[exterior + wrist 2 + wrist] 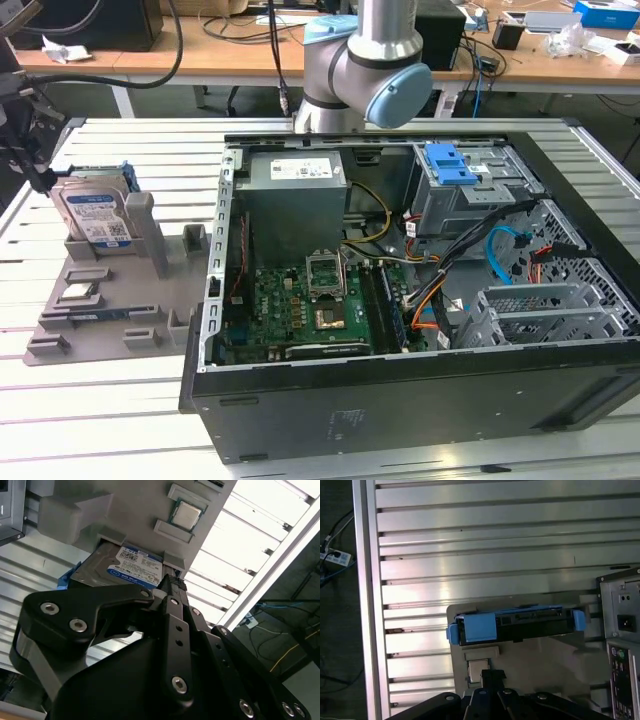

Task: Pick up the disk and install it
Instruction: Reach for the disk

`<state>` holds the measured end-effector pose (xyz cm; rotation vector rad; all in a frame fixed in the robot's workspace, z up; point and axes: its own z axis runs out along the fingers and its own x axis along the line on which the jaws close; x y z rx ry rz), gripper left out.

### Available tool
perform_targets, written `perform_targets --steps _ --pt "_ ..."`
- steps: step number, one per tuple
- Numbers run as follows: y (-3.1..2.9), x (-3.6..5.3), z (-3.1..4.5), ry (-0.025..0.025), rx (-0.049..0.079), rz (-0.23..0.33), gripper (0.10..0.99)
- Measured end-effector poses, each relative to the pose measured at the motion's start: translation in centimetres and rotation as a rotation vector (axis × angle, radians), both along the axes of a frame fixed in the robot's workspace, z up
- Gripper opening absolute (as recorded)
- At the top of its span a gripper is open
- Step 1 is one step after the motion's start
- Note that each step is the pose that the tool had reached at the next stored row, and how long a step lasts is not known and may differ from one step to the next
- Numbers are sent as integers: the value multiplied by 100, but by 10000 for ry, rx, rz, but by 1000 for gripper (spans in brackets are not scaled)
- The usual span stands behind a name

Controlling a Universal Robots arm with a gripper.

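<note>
Pincer, one: you find it at the exterior view's far left, above the table and just beside the disk. It is closed and holds nothing; you cannot tell whether it touches the disk.

Disk, one: it stands on edge in a slot of the holder plate, clipped in its blue frame. Its labelled face looks toward the exterior camera. Its long axis appears to run up and down, with the lower end sunk in the slot. In the first wrist view you look onto its upper edge, with blue frame at both ends.

Holder plate, one: grey, lying flat on the table. It holds the disk and one processor chip, which lies flat in a recess in front of the disk.

Computer case, one: black, lying open side up just beside the holder plate. It holds one grey power supply box, one green motherboard and one grey drive bay with a blue handle.

Arm, one: it stands behind the case.
</note>
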<state>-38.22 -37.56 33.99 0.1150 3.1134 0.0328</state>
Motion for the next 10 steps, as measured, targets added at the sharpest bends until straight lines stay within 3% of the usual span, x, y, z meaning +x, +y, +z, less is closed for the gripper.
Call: perform_targets --steps 10 --pt "21 -23 -5 1 -9 0 106"
